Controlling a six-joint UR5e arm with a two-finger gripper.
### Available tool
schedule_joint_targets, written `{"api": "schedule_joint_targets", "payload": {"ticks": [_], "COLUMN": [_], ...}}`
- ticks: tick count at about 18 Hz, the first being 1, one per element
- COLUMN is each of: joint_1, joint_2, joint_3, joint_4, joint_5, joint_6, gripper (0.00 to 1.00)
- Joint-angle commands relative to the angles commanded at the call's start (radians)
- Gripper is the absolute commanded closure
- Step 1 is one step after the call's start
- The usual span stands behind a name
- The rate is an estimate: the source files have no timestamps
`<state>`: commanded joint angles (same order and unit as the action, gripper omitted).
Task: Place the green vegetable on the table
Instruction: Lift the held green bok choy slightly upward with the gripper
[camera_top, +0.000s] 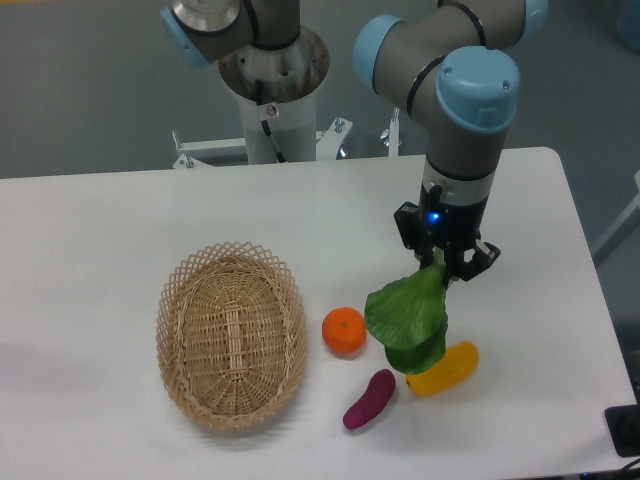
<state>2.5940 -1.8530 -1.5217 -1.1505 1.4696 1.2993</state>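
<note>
Now the gripper (441, 268) holds the bok choy (408, 320) by its stem, leaves hanging over the table (120, 220), just right of the orange (344, 330). Right of the orange too lie the yellow vegetable (447, 368) and purple piece (368, 400); the basket (231, 333) sits left.

basket (232, 335) left of orange (344, 330), vegetable (408, 315) right of orange

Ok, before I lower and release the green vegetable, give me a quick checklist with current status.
1. Tool shut on green vegetable: ok.
2. Vegetable off the table: ok.
3. Drop spot clear: not ok, yellow vegetable lies right beside the leaves, partly behind them.
4. Orange clear of the leaves: ok, small gap.
5. Purple piece clear: ok.
6. Basket out of the way: ok.
</note>
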Motion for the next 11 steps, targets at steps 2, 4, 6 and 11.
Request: {"api": "schedule_joint_targets", "payload": {"ticks": [2, 4, 6, 11], "joint_1": [0.002, 0.011, 0.012, 0.069], "joint_2": [0.000, 0.000, 0.002, 0.054], "joint_3": [-0.009, -0.011, -0.017, -0.093], "joint_4": [0.002, 0.000, -0.003, 0.000], "joint_5": [-0.002, -0.002, 0.002, -0.002], "joint_6": [0.002, 0.014, 0.043, 0.155], "gripper": [0.60, 0.60, 0.60, 0.60]}}
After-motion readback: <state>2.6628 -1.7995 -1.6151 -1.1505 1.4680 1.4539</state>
